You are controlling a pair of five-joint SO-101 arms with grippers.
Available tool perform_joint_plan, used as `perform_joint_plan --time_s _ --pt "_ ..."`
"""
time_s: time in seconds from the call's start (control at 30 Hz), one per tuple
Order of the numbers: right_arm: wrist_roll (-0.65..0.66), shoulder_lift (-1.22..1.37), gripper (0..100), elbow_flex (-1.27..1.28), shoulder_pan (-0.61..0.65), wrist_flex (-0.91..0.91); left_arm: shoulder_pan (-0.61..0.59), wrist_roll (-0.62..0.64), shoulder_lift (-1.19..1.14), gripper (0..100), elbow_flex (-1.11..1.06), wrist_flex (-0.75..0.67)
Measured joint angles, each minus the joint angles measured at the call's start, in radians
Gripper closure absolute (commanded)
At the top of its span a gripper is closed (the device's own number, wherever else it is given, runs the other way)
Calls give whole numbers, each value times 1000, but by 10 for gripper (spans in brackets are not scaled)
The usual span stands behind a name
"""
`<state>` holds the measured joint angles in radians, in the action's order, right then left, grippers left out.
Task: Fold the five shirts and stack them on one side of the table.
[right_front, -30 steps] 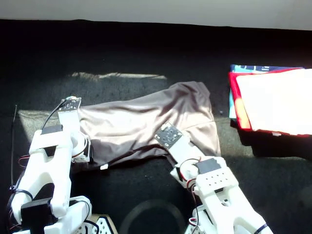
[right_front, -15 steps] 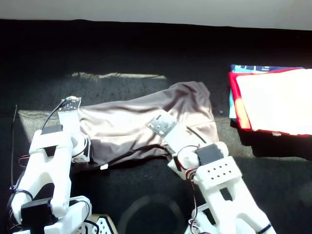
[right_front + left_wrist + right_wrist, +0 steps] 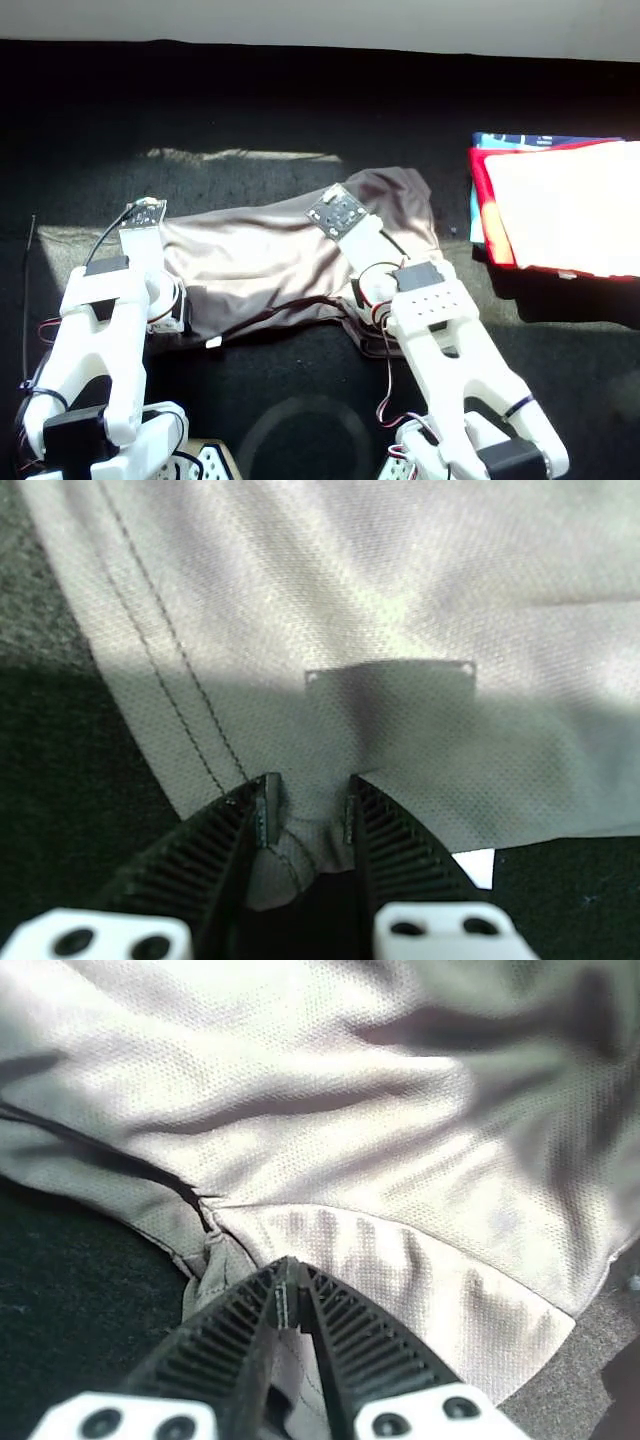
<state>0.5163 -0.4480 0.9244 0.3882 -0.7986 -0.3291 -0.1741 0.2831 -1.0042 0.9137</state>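
Note:
A grey shirt (image 3: 280, 250) lies spread in the middle of the black table. My left arm (image 3: 105, 320) stands at the shirt's left end. In the left wrist view my left gripper (image 3: 308, 815) is part open at a fold of the grey shirt (image 3: 400, 600) beside a stitched hem. My right arm (image 3: 430, 320) stretches over the shirt's right half. In the right wrist view my right gripper (image 3: 292, 1305) is shut and empty above the grey shirt (image 3: 330, 1110). A stack of folded shirts (image 3: 565, 205), white over red over blue, rests at the table's right side.
Black cloth covers the table (image 3: 250, 90), with a pale wall strip along the far edge. A thin dark cable (image 3: 28, 270) runs at the far left. Open table lies behind the shirt and between it and the stack.
My right arm has swung from the shirt's near edge toward the far side. The left arm has kept still.

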Motion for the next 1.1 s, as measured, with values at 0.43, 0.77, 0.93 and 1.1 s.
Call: perform_joint_plan --time_s 0.43,0.77,0.93,1.1 --pt "0 18 991 144 92 -37 0 0 0 870 0 0" --pt "0 -198 991 163 92 -115 0 0 0 870 0 0" --pt "0 -351 931 163 -52 -207 0 0 0 870 0 0" --pt "14 -437 769 163 -75 -451 0 0 0 870 0 0"
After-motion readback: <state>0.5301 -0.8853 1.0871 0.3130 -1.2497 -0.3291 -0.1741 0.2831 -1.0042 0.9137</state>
